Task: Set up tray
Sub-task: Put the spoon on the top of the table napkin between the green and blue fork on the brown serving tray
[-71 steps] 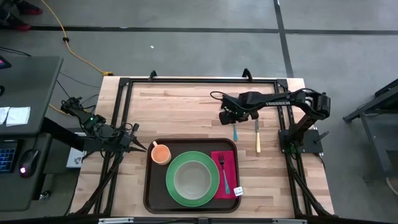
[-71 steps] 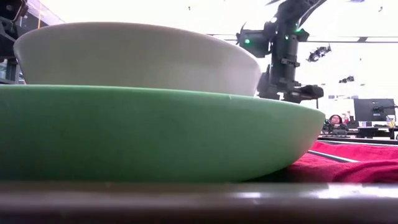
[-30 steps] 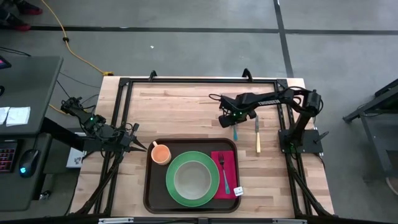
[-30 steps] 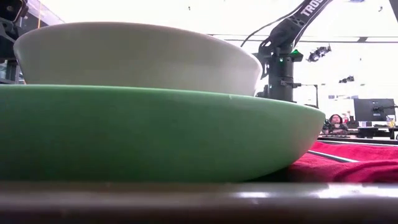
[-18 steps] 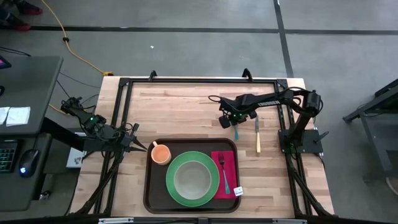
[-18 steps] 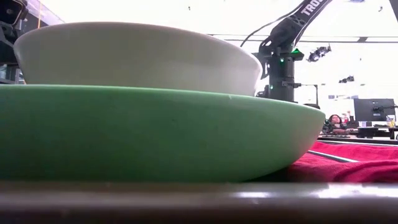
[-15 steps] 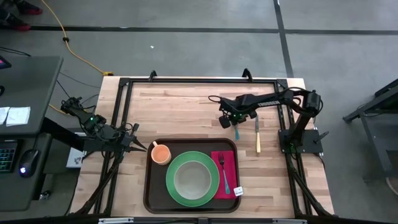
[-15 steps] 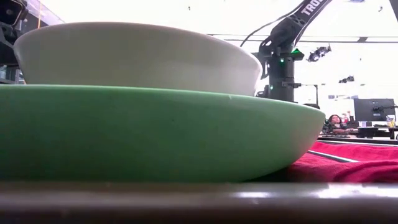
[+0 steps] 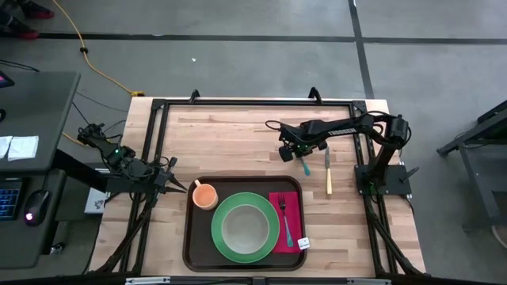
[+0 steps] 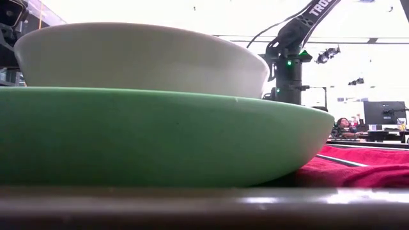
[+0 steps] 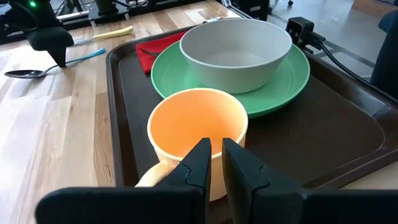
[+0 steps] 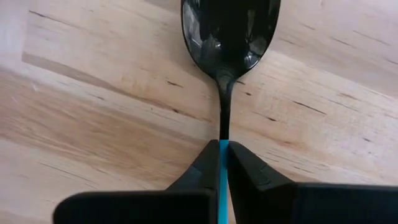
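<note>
The dark brown tray (image 9: 188,237) lies at the table's near middle. On it are an orange cup (image 9: 205,195), a green plate (image 9: 220,241) with a white bowl (image 9: 245,228), and a red napkin (image 9: 295,212) with a fork (image 9: 284,218). A spoon (image 12: 230,28) with a dark bowl and a blue handle (image 9: 304,167) lies on the wood beyond the tray. My right gripper (image 9: 298,157) is shut on it. My left gripper (image 11: 216,163) waits at the tray's left edge, level, close to the cup (image 11: 199,124), with a narrow gap between its fingers. My right gripper pinches the spoon's blue handle (image 12: 222,155) between its two fingers, right where the handle joins the dark neck. The fingers (image 12: 208,167) come from above, pointing down, one on each side of the handle. The spoon lies flat on the table, hollow side up.
A knife (image 9: 328,174) with a pale handle lies on the wood just right of the spoon. A small camera (image 11: 301,28) with a cable sits at the tray's near right corner. Black frame rails (image 9: 253,104) run along the table's far side and both ends.
My right gripper has come down onto the spoon and closed on it. The free end of the spoon's blue handle has swung a little toward the table's right edge, so the handle now lies slanted instead of straight.
</note>
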Robot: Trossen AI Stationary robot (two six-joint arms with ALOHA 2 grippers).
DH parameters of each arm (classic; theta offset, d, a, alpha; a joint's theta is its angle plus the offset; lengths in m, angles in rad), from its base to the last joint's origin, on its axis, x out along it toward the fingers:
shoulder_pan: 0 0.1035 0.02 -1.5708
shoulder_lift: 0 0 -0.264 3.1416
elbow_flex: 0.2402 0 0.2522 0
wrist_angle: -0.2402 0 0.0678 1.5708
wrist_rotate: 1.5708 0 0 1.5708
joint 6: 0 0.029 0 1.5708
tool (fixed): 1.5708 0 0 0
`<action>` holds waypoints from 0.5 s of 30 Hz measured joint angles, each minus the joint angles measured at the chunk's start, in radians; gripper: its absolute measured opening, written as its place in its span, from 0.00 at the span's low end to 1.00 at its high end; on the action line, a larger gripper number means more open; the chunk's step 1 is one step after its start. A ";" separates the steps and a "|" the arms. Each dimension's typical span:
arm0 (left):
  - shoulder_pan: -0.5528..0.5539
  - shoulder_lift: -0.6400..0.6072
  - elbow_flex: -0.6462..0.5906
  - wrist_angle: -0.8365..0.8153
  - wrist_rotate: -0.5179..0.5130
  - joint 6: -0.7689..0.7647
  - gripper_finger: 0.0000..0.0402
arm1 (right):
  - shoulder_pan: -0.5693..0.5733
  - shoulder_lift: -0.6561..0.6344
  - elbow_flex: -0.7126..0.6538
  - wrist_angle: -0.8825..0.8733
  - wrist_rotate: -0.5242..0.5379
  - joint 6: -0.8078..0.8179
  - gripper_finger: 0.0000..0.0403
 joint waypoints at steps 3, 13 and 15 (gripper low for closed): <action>0.000 0.000 0.000 0.000 0.000 0.000 0.18 | 0.006 0.000 0.001 -0.003 0.000 0.013 0.00; 0.000 0.000 0.000 0.001 0.005 -0.001 0.18 | 0.010 0.000 0.002 -0.021 -0.026 0.037 0.00; 0.000 0.000 0.000 0.001 0.005 -0.003 0.18 | 0.010 0.000 0.002 -0.024 -0.040 0.042 0.00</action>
